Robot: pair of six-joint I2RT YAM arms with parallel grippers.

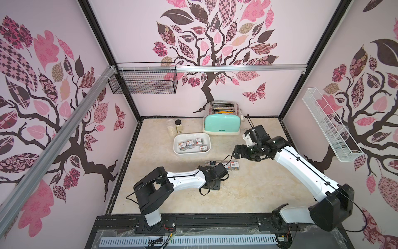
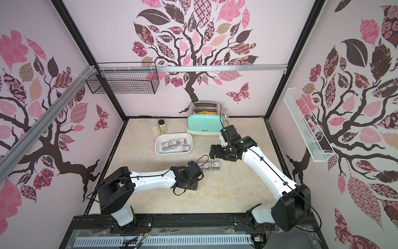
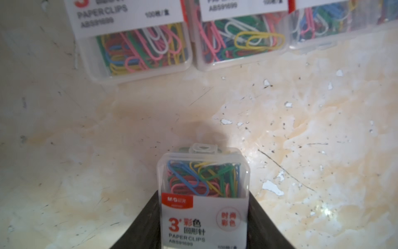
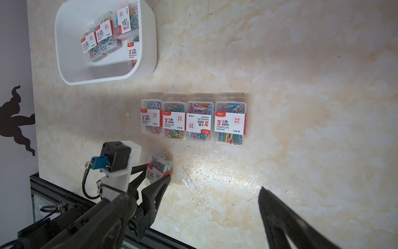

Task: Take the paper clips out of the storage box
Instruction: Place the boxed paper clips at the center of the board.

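Note:
The white storage box [image 1: 177, 140] [image 2: 159, 141] [image 4: 64, 64] sits at mid-table with several paper clips cases [image 1: 190, 144] [image 4: 103, 38] lying in it. A row of several more cases [image 1: 233, 165] [image 2: 214, 165] [image 4: 193, 121] [image 3: 137, 49] lies on the table in front of the box. My left gripper [image 1: 216, 170] [image 3: 203, 226] is shut on one case [image 3: 203, 189] [image 4: 158, 168], held low just in front of that row. My right gripper [image 1: 235, 153] [image 4: 196, 194] hangs open and holds nothing, above the table to the right of the box.
A mint-green toaster [image 1: 221, 126] stands at the back, with two clear jars [image 1: 174, 127] left of it behind the box. A black wire basket [image 1: 143, 80] hangs on the back wall and a white one [image 1: 331, 127] on the right wall.

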